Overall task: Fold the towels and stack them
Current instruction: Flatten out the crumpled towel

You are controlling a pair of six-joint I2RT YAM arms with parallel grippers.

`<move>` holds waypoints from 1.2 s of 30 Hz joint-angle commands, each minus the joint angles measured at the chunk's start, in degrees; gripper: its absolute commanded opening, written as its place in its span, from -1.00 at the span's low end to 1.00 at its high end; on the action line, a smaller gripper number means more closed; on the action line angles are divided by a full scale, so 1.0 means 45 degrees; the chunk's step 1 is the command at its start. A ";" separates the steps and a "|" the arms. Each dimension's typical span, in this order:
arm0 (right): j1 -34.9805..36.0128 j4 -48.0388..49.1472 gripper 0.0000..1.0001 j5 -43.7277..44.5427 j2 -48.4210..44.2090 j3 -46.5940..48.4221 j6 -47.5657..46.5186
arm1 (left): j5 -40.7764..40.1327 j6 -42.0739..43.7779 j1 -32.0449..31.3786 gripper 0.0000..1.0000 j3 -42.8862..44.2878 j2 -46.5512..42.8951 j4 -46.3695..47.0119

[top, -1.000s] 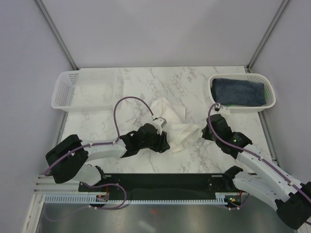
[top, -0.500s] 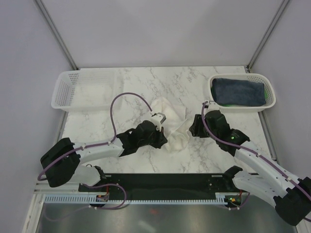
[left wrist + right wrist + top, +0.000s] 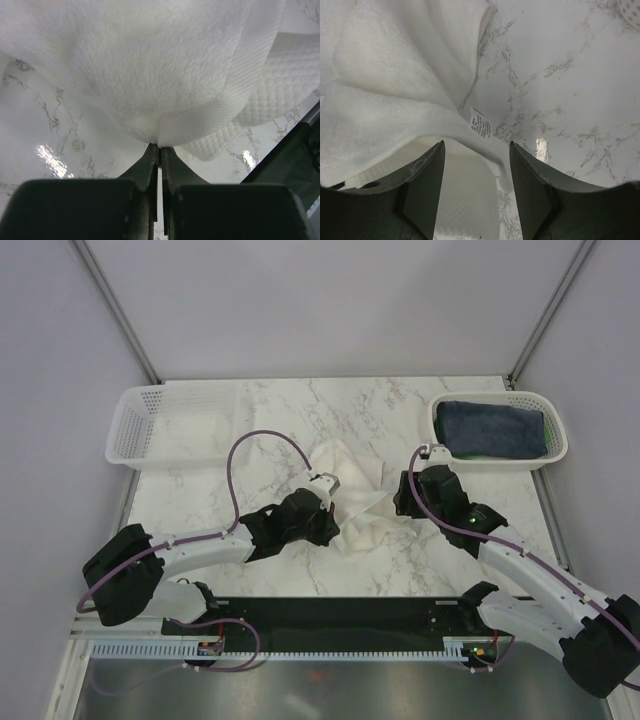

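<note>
Left hand (image 3: 160, 148) is clamped on the cream towel (image 3: 150, 70) edge, right hand (image 3: 476, 147) sits open over its tagged corner.

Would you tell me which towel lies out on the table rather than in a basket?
The large cream-white cloth towel, crumpled in the middle of the marble table; the dark navy-blue towel lies folded in the right-hand white mesh basket.

We see bright, even overhead light and soft shadows. Small glare patches shine on the marble table (image 3: 50, 125) in both wrist views, where the white towel (image 3: 150, 65) looks nearly washed out and near edges blur.
</note>
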 commanded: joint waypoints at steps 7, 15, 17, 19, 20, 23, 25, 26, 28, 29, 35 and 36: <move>-0.0071 0.2261 -0.13 -0.1599 0.0213 -0.1698 -0.0162 | -0.0655 0.0366 0.0025 -0.95 0.0803 -0.0498 -0.0394; -0.0090 -0.1265 -1.00 -0.1634 -0.1231 0.2824 -0.0511 | 0.0700 0.1417 0.0161 -0.96 0.3826 -0.1609 -0.3515; -0.0071 -0.1722 -1.00 -0.2727 -0.1427 0.4526 -0.0707 | 0.1472 0.1869 0.0142 -0.95 0.5325 -0.2135 -0.5348; -0.0071 -0.2016 -1.00 -0.3022 -0.1797 0.5369 -0.0806 | 0.1318 0.1986 0.0142 -0.96 0.6054 -0.2663 -0.7030; -0.0071 -0.2055 -1.00 -0.3023 -0.1915 0.5622 -0.0845 | 0.1143 0.1967 0.0142 -0.96 0.6560 -0.3246 -0.7402; -0.0071 -0.2757 -1.00 -0.3003 -0.1839 0.7105 -0.0787 | 0.0732 0.1714 0.0161 -0.95 0.7827 -0.3876 -0.9041; -0.0052 -0.2895 -1.00 -0.3101 -0.1429 0.7828 -0.0650 | 0.0712 0.1654 0.0200 -0.96 0.8709 -0.3352 -0.9999; -0.0071 -0.2895 -1.00 -0.3101 -0.1215 0.7870 -0.0476 | 0.0712 0.1770 0.0297 -0.96 0.9429 -0.2963 -1.0661; -0.0071 -0.2740 -1.00 -0.3237 -0.0551 0.7464 -0.0280 | 0.1100 0.2102 0.0453 -0.96 0.9495 -0.1928 -1.0532; -0.0071 -0.2546 -1.00 -0.3567 -0.0413 0.7093 -0.0047 | 0.1624 0.2104 0.1015 -0.95 0.8992 -0.1634 -1.0221; -0.0071 0.0265 -1.00 -0.4584 0.0172 0.3324 0.1204 | 0.6375 0.2258 0.4495 -0.74 0.7384 0.2580 -0.6588; -0.0071 0.0984 -1.00 -0.4760 0.0638 0.2991 0.1476 | 0.6221 0.2356 0.4691 -0.59 0.7618 0.3303 -0.6392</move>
